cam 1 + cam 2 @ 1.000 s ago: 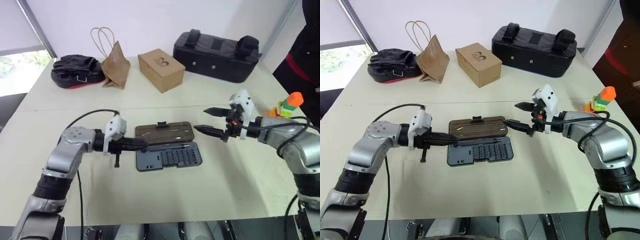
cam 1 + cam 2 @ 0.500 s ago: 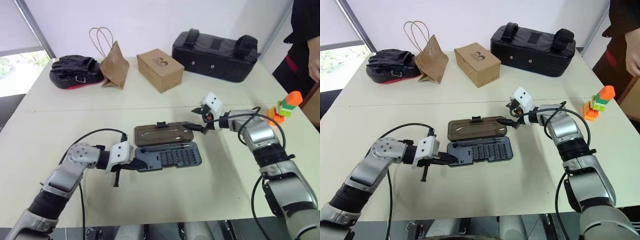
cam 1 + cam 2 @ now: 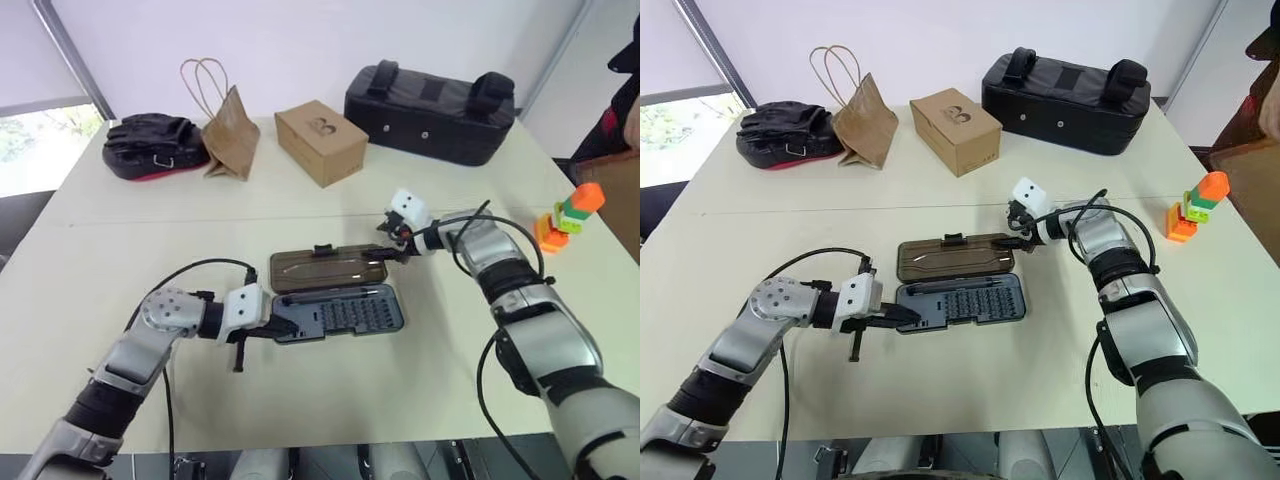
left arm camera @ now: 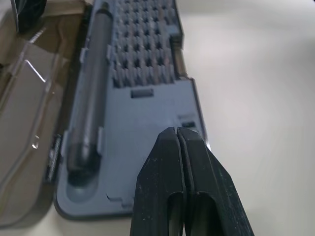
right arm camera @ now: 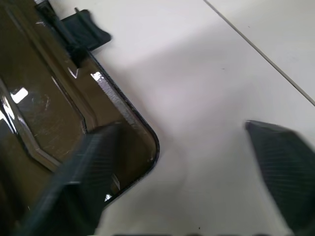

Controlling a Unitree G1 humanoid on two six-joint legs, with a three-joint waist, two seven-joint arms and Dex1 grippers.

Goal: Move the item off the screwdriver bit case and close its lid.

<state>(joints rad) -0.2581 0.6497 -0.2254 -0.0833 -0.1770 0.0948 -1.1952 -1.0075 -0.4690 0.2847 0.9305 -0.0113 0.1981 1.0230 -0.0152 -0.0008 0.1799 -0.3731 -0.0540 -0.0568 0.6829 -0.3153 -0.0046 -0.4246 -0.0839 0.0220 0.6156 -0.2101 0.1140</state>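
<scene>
My left gripper [image 3: 268,326] has dropped, fingers shut and empty, to the left end of the flat dark grey plastic screwdriver bit case [image 3: 340,312]. My right gripper [image 3: 1017,243] has reached the right corner of the translucent smoky-brown lid [image 3: 328,269], fingers apart. The lid lies open behind the case, whose tray holds bit rows. The orange-and-green toy block stack [image 3: 572,214] stands far right of the case, so only closing remains.

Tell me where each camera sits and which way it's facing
Head eyes: look down over the table; both arms show, left gripper at the open screwdriver bit case.
Left wrist: looks along shut fingers over the case.
Right wrist: looks past parted fingers at the lid corner.
Shared: the case and lid.
</scene>
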